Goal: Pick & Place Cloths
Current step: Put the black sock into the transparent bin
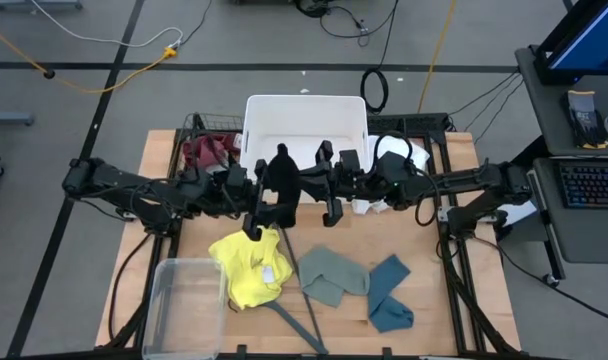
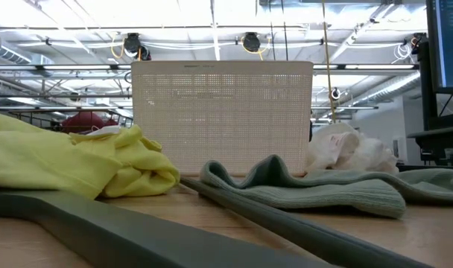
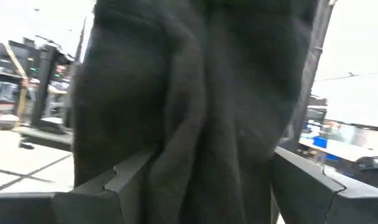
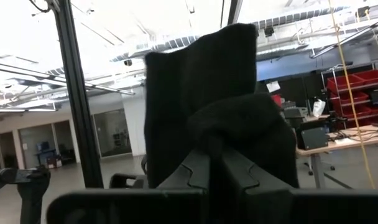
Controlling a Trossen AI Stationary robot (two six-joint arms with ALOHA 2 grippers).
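You have both arms raised over the bench (image 1: 424,250), meeting just in front of the white basket (image 1: 304,115), which serves as landmark here. Left gripper (image 1: 267,215) sits just in front of the basket's front wall, its fingers (image 3: 114,180) set wide and open around a thick bunch of black cloth (image 3: 195,106), not yet closed on it, that fills the left wrist view. Right gripper (image 1: 329,205) is beside it, also just in front of the basket, fingers pressed together on a fold of a black cloth (image 4: 220,112) that stands up above them. Whether the black cloth at the two grippers is one piece or two, you cannot tell from above. Still lying on the bench, on the near side of the basket: the yellow cloth (image 1: 249,265), the sage green cloth (image 1: 334,275) and the teal cloth (image 1: 389,290), with the thin dark hanger (image 1: 299,300) lying between yellow and green. A white cloth (image 2: 346,152) sits bunched by the basket's right front corner, and a maroon cloth (image 1: 206,150) lies in a wire rack at the basket's left side. A clear plastic bin (image 1: 184,305) stands well in front of the basket, beside the yellow piece, and looks to hold nothing. Judged from this, you are early to midway: black in hand, at least four pieces left to lift.
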